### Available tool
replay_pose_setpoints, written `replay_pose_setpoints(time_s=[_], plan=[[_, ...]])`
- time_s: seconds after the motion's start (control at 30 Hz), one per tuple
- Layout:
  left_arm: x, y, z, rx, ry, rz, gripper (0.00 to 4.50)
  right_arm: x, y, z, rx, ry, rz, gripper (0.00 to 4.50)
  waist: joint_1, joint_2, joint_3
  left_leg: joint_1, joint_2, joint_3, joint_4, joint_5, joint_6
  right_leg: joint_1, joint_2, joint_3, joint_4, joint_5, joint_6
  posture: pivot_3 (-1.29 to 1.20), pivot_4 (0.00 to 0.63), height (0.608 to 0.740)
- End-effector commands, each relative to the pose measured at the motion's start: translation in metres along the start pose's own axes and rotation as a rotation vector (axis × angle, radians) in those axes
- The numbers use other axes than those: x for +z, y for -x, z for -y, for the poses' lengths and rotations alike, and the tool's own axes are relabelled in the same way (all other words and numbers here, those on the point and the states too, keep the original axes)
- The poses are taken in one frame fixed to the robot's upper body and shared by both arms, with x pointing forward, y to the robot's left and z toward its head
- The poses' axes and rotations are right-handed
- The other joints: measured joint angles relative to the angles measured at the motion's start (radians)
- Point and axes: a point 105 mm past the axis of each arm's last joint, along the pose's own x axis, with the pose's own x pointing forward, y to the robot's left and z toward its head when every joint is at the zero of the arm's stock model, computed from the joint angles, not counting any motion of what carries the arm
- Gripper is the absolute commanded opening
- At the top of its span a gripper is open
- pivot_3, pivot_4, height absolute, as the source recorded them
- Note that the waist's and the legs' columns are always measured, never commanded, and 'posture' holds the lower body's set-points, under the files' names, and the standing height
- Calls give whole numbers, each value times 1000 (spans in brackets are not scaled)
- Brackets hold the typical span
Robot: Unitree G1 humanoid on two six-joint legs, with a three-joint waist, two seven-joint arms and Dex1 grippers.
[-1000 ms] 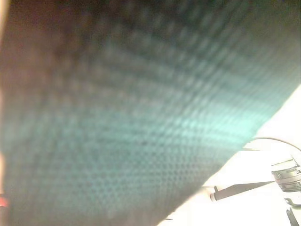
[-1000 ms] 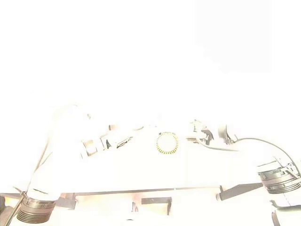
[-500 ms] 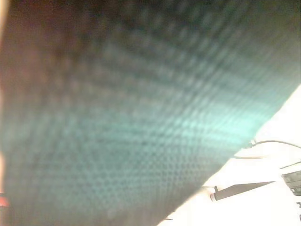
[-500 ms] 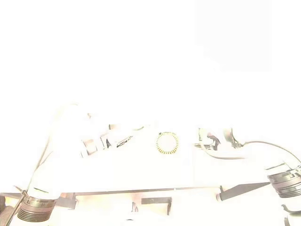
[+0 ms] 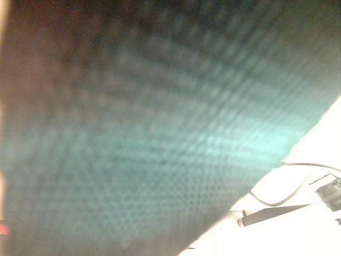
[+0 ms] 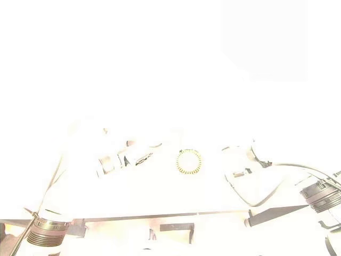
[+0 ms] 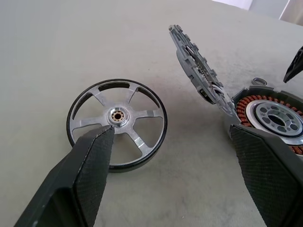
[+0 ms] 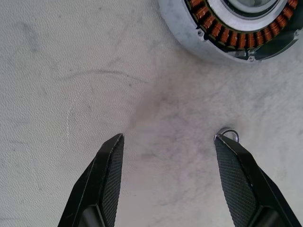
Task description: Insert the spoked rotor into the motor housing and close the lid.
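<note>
The spoked rotor (image 7: pixel 117 124) lies flat on the tabletop (image 7: pixel 57 42), free to grab. Beside it, the motor housing (image 7: pixel 272 118) has its lid (image 7: pixel 199 71) tipped up, leaving the windings exposed. Left gripper (image 7: pixel 173 177) and right gripper (image 8: pixel 168 184) both hover with fingers (image 8: pixel 110 177) apart, holding nothing.

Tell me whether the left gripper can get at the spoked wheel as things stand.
Probably yes. The left gripper is open and empty, and the spoked wheel lies flat on the table just ahead of it with nothing between. The raised lid and motor housing stand off to one side.
</note>
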Motion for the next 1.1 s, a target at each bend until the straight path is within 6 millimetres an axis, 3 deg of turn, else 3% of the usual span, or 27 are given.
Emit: replay_pose_setpoints(time_s=[0.03, 0.2, 0.3, 0.6, 1.1], plan=[[10, 3, 0, 14, -27, 40, 4127, 9, 15, 23, -35, 135, -10, 3392, 0, 0, 0, 0, 0, 0, 0, 0, 0, 0, 0, 0, 0, 0, 0, 0, 0, 740], [10, -1, 2, 9, -27, 42, 4127, 19, 22, 52, -56, 253, -7, 3392, 0, 0, 0, 0, 0, 0, 1, 1, 1, 0, 0, 0, 1, 1, -2, 0, 0, 740], [11, -3, 2, 9, -29, 46, 4127, 27, 18, 58, -29, 331, 2, 3392, 0, 0, 0, -1, 0, 0, 2, 1, 1, -1, 0, -1, 1, 3, -5, 0, 0, 740], [7, 1, 0, 40, -19, 37, 4127, 51, 3, 37, 92, 504, 65, 3392, 3, 0, 0, -15, 0, 1, 5, 2, 2, -15, 0, -1, 2, 6, -10, 0, 0, 740], [2, 9, 2, 67, -11, 21, 4127, 73, -17, 40, 115, 623, 95, 3392, 1, -1, 0, -16, 1, 1, 6, 5, 3, -17, 0, -1, 4, 8, -13, 0, 0, 740]])
